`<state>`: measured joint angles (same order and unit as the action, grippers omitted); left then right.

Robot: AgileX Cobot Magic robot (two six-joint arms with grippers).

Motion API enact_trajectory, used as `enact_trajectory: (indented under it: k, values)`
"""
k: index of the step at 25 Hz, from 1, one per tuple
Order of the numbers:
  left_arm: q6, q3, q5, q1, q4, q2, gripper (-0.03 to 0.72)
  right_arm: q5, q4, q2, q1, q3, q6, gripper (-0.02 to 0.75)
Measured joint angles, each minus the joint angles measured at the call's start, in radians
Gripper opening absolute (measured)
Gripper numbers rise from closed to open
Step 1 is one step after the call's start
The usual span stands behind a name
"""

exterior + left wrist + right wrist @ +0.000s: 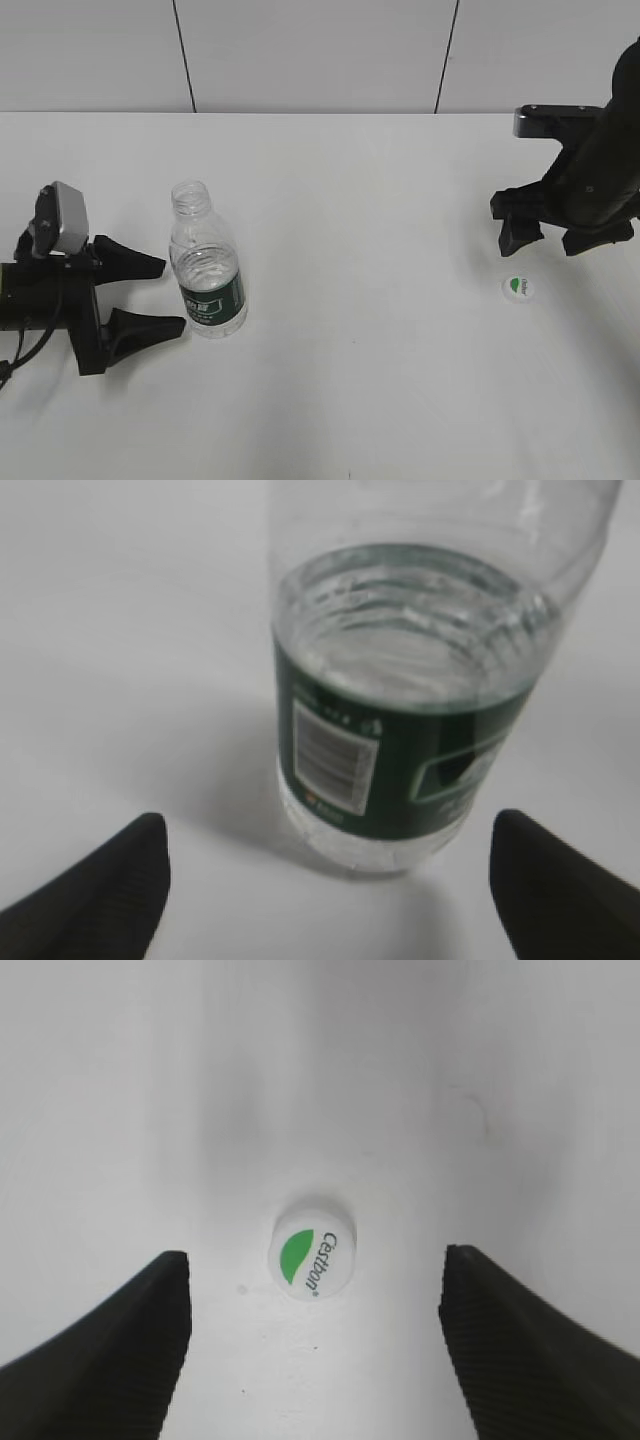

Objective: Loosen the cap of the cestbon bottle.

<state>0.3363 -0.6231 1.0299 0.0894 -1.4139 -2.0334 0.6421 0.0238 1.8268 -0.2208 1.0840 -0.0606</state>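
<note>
The cestbon bottle (pixel 207 265) stands upright on the white table at the left, its neck open with no cap on it. It is clear, with a dark green label (pixel 400 755). My left gripper (pixel 160 297) is open, its fingers just left of the bottle and apart from it; it also shows in the left wrist view (pixel 325 865). The white cap (pixel 517 288) with a green leaf mark lies flat on the table at the right, and in the right wrist view (pixel 312 1257). My right gripper (pixel 545 237) is open and empty, hovering above the cap, and shows in the right wrist view (pixel 315 1290).
The white table (pixel 380 350) runs to a grey panelled wall (pixel 310 50) at the back. The black left arm (pixel 40 300) lies low along the left edge; the right arm (pixel 600 150) comes in from the upper right.
</note>
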Motion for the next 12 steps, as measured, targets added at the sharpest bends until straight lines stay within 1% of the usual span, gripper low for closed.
enact_trajectory:
  k: [3, 6, 8, 11, 12]
  values:
    - [0.031, 0.0, -0.051, 0.039, 0.002, 0.059, 0.587, -0.015, -0.014, -0.044, 0.0, 0.0, 0.0, 0.594]
    - [0.069, 0.0, -0.166, 0.05, 0.053, 0.157, 0.587, -0.046, -0.024, -0.083, 0.0, 0.003, 0.008, 0.594]
    - [0.089, 0.0, -0.248, 0.051, 0.117, 0.23, 0.587, -0.086, -0.03, -0.109, 0.0, 0.005, 0.022, 0.594]
    - [0.101, 0.0, -0.342, 0.051, 0.285, 0.341, 0.587, -0.135, -0.042, -0.137, 0.0, 0.011, 0.029, 0.594]
    - [0.103, -0.002, -0.378, 0.051, 0.325, 0.376, 0.583, -0.141, -0.051, -0.144, 0.0, 0.016, 0.031, 0.594]
